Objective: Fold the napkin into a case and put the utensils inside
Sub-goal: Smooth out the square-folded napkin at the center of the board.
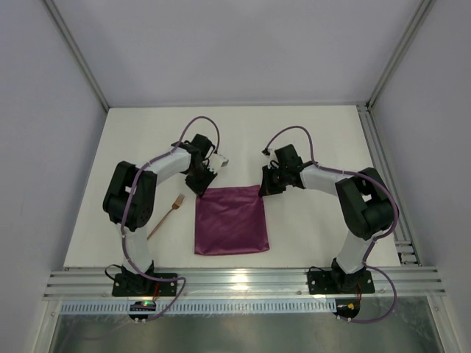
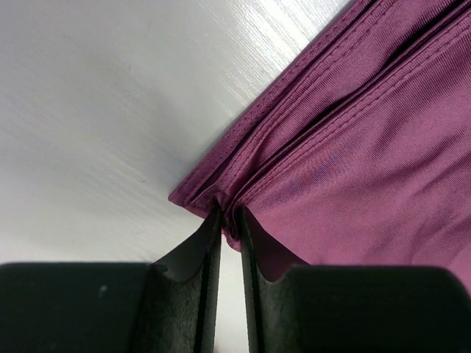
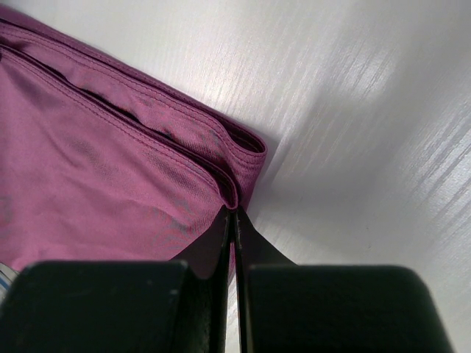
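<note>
Near the left arm [image 1: 132, 195]: fork [image 1: 166, 216] lies on the table [image 1: 309, 147], well apart from the napkin [image 1: 229, 219].
Napkin: folded flat in layers, square shape, at the middle of the table.
Left gripper [image 2: 228, 215]: fingers nearly together, pinching the napkin's far left corner.
Right gripper [image 3: 232, 213]: clenched tight on the napkin's far right corner.

The fork [image 1: 165, 216] lies left of the napkin [image 1: 230, 220].
</note>
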Controlling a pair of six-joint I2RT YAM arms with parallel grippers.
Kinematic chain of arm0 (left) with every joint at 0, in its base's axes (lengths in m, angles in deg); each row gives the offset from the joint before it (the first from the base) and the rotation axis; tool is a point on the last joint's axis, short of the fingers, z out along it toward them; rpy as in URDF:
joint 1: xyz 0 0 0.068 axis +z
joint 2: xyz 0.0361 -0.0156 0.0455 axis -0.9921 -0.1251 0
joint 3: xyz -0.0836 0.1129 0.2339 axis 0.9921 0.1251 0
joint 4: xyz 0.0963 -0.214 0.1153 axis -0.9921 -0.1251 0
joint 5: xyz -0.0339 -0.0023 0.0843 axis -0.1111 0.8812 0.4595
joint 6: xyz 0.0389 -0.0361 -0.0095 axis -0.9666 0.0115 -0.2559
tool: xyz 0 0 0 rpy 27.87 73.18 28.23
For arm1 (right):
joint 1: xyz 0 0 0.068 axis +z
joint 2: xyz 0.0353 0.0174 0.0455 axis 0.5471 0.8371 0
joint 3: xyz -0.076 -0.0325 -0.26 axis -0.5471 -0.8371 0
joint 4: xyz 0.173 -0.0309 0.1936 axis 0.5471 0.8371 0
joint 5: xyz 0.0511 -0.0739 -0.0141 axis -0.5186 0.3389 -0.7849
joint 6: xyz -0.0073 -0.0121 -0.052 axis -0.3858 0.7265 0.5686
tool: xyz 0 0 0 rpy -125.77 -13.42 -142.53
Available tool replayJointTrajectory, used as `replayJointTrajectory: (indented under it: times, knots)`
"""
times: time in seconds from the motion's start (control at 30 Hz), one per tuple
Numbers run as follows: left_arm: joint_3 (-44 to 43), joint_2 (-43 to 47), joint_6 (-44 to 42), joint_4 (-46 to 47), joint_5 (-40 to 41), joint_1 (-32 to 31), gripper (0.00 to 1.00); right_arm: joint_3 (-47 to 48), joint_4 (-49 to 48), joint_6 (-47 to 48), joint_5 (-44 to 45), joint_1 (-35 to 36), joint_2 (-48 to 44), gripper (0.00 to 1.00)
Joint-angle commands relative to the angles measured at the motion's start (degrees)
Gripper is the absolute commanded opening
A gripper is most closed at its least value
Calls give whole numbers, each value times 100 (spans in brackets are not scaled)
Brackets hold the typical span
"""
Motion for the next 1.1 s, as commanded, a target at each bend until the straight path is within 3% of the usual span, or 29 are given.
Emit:
replayJointTrajectory:
  times: [0.0,0.1,0.23,0.47,0.6,1.07]
  knots:
    - [-203,129,-9,-198,-173,21,17,-13,-167,35,-39,-7,-92,3]
    - [-204,235,-9,-207,-146,21,23,-14,-167,44,-48,-8,-110,3]
    - [-177,270,0,-251,-137,21,24,-22,-167,35,-48,-8,-110,3]
    - [-186,217,-27,-321,-129,21,13,-40,-176,44,-39,-7,-136,3]
    - [-230,323,-9,-339,-137,21,20,-49,-185,44,-39,-7,-136,3]
    - [-221,455,17,-383,-208,21,15,-75,-194,52,-39,-16,-128,3]
